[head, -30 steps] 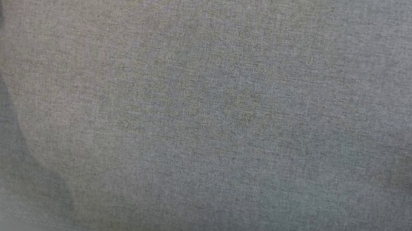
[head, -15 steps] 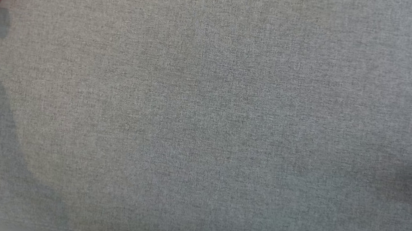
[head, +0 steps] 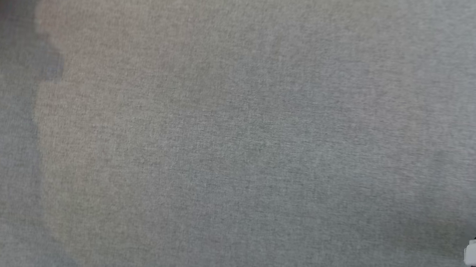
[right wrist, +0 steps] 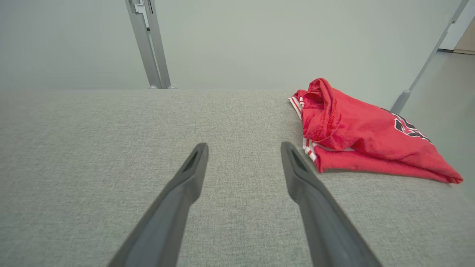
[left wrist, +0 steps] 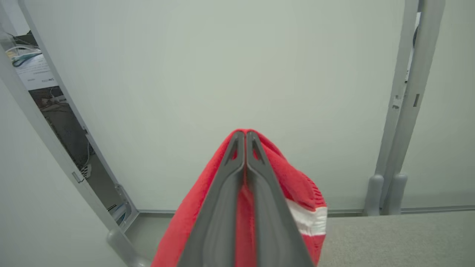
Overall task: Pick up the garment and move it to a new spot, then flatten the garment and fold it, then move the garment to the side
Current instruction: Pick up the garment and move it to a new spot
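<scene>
Finding one: the left gripper (left wrist: pixel 245 135) is closed tight, its two fingers meeting at the tips with a fold of the red garment (left wrist: pixel 300 193) pinched between them. A white stripe shows on the cloth to one side of the fingers. The bunch hangs from the tips, so its long axis appears to run downward, not along the table (head: pixel 235 152).

Finding two: in the head view the garment sits at the far upper left corner and casts a broad shadow (head: pixel 25 45) onto the grey cloth surface beside it, which suggests it is lifted clear. The bare middle of the table lies to the robot's right of it, and that is the way the carry must go.

Finding three: the right gripper (right wrist: pixel 243 148) stands wide apart and holds nothing. It is low over the right edge of the table, well away from the held garment, so the left arm is the one in charge. A second red garment (right wrist: pixel 356 137) lies folded just beyond its right finger.

Change noted: a second ago the left fingers were apart and the right gripper was out of the head view. The whole head picture has shifted, so the camera has moved
</scene>
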`<state>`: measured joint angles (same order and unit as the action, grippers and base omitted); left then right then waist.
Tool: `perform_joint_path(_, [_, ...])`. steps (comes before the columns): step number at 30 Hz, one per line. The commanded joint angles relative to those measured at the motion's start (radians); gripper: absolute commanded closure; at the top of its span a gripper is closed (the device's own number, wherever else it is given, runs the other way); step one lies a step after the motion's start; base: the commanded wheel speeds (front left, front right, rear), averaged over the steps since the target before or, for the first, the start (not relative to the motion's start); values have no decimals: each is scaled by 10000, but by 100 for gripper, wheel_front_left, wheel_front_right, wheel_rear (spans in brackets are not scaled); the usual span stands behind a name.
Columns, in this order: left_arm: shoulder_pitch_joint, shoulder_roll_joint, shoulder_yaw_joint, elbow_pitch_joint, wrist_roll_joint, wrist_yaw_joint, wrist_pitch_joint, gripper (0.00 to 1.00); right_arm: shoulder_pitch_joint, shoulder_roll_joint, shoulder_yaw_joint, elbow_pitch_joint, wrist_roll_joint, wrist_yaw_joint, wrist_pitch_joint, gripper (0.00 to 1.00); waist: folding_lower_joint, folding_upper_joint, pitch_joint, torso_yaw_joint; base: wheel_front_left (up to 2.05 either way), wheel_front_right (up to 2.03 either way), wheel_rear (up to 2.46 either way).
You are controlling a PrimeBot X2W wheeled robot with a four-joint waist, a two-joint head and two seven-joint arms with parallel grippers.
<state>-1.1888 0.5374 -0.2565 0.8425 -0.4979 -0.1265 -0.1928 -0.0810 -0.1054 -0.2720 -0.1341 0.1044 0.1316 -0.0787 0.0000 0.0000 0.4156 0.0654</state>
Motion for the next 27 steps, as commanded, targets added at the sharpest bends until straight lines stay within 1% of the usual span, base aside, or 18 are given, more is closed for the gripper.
perform_joint_path(1, [-227, 70, -84, -366, 101, 50, 94, 100, 145, 60, -16, 147, 64, -20, -142, 0, 0, 0, -731, -581, 0, 0, 0])
perform_joint_path(7, [-406, -148, -526, -2375, 373, 316, 869, 100, 84, 216, 143, 694, 171, -20, -485, 0, 0, 0, -1096, -1292, 0, 0, 0])
perform_joint_path(12, [190, -544, -969, -3947, 411, 547, 1525, 100, 63, 320, 227, 1047, 226, -20, -739, 0, 0, 0, -1252, -1928, 0, 0, 0])
perform_joint_path(16, [1105, -984, -1330, -5028, 324, 876, 1782, 100, 82, 395, 310, 1275, 269, -20, -903, 0, 0, 0, -1352, -2422, 0, 0, 0])
perform_joint_path(18, [1816, -1274, -1597, -5528, 263, 1061, 1846, 100, 125, 430, 305, 1379, 308, -20, -978, 0, 0, 0, -1369, -2599, 0, 0, 0])
perform_joint_path(23, [3288, -1930, -2260, -6319, 326, 1435, 1761, 100, 165, 471, 291, 1552, 359, -20, -1128, 0, 0, 0, -1366, -2783, 0, 0, 0])
perform_joint_path(27, [4477, -2564, -2878, -6581, 203, 1636, 1574, 100, 151, 496, 327, 1690, 382, -20, -1220, 0, 0, 0, -1355, -2794, 0, 0, 0])
